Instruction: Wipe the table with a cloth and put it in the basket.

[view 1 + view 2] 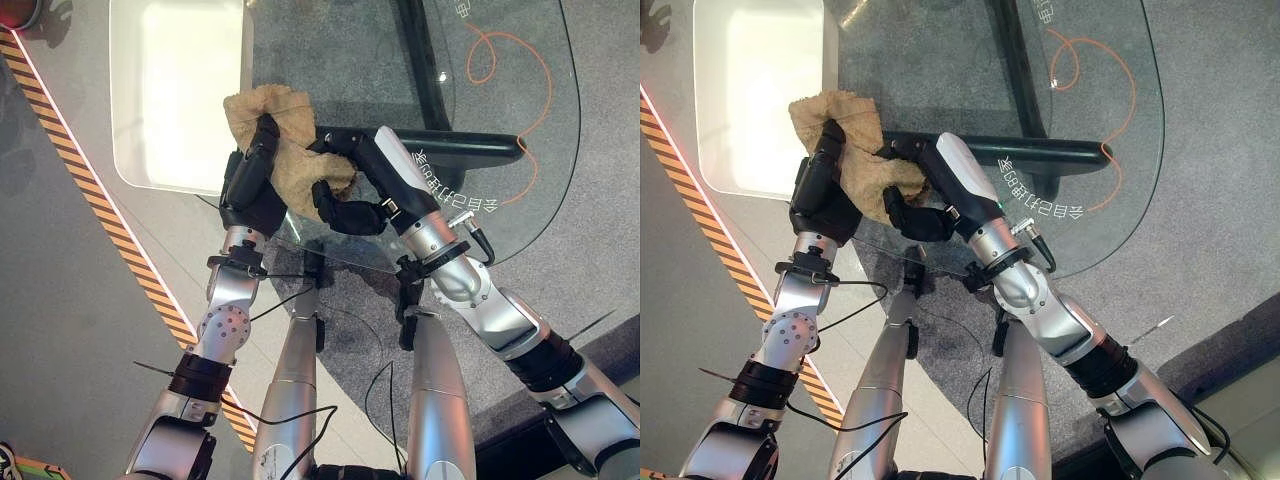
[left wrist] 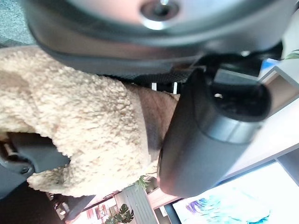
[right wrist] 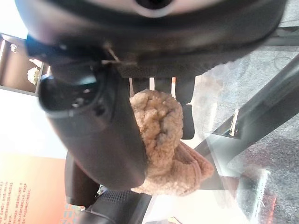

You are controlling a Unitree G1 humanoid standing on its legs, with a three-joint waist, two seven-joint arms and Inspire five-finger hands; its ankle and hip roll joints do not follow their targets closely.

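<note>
Looking down through the left eye view, you have both hands on the tan cloth (image 1: pixel 285 150) above the near edge of the glass table (image 1: pixel 520 130). Your left hand (image 1: pixel 250 180) has its fingers curled over the cloth's left side, and your right hand (image 1: pixel 355 195) comes in from the right with its fingers bent around the cloth's lower right part. An orange printed line loops beyond the hands, seen at the glass. A white tray-like panel (image 1: pixel 175 90) sits at the table's far left, just beside the cloth's upper corner.

In the right eye view you get the same grip: the cloth is bunched between the 2 hands, touching both, with a dark bar (image 1: pixel 1060 155) running off to the right behind your right hand.

In the left wrist view your thumb (image 2: pixel 210 135) stands beside the fuzzy cloth, which fills the space next to it and presses against the hand.

In the right wrist view your thumb (image 3: pixel 100 130) lies against a rolled wad of cloth, with the fingers (image 3: pixel 187 112) closed behind it, so the cloth is pinched there
</note>
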